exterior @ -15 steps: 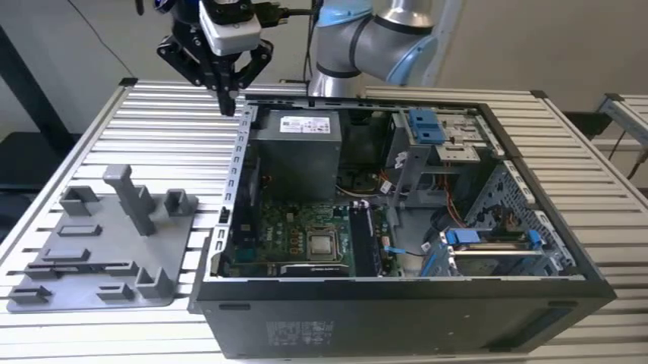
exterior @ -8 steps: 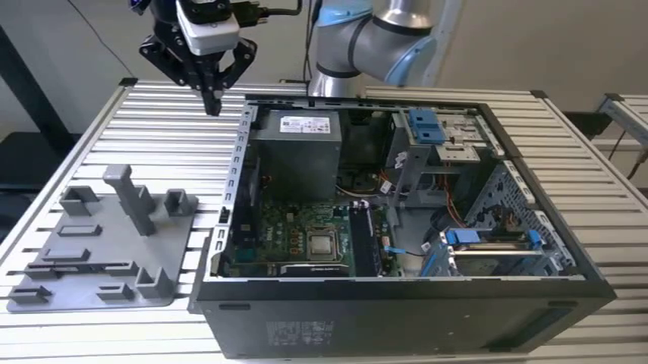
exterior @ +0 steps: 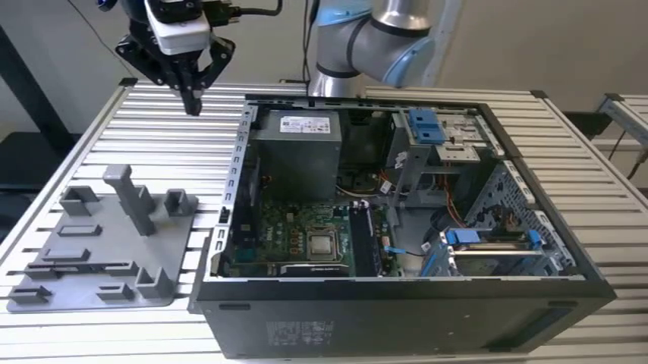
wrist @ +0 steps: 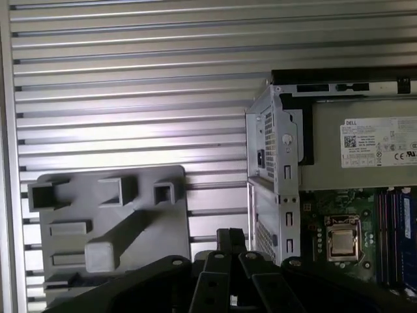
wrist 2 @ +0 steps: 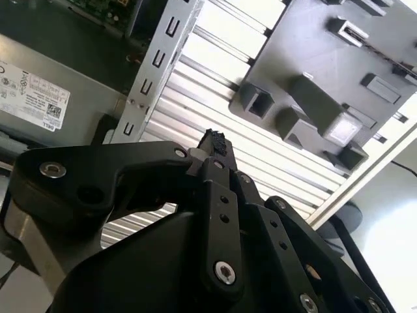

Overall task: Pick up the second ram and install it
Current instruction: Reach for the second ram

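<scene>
Gripper (exterior: 190, 106): closed, tips together, nothing seen between them; hanging over slatted table (exterior: 172, 144) in exterior view. Grey holder tray (exterior: 174, 244): at seven o'clock of gripper, flat on table. Second ram (exterior: 89, 267): dark narrow strip lying in tray's long slot, well apart from gripper; identity not certain. Open computer case (exterior: 405, 322): at four o'clock of gripper, just beside tray; grey power supply (exterior: 299, 155) at its twelve o'clock end, motherboard (exterior: 284, 227) at six o'clock of that.

A white printed label (wrist: 381, 142) with a square code sits on the power supply box (wrist: 326, 176), its fine print illegible.
</scene>
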`<state>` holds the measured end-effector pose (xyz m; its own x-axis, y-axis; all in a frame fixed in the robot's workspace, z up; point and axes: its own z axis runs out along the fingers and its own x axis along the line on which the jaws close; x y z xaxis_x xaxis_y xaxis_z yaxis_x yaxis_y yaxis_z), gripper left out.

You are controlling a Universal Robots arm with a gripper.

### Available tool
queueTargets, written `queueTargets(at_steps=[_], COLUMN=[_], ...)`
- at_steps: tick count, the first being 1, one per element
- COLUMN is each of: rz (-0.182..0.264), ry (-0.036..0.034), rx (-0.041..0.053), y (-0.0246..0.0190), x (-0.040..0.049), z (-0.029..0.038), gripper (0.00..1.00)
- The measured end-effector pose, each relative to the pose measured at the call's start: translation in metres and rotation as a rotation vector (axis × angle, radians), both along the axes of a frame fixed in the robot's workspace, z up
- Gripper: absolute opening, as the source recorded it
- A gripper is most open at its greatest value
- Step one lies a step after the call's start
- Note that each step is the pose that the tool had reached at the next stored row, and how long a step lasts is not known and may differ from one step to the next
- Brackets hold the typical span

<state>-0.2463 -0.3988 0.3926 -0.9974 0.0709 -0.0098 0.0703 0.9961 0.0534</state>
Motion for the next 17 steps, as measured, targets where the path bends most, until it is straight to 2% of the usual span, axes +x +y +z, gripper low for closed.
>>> queueTargets(at_steps=[10, 17], rz=[0.0, 0.0], ry=[0.0001, -0.0001], rx=[0.0003, 0.0003], y=[-0.0001, -0.0021], x=[-0.0447, -0.0742], z=[-0.0006, -0.0026], gripper=[0.11, 0.11])
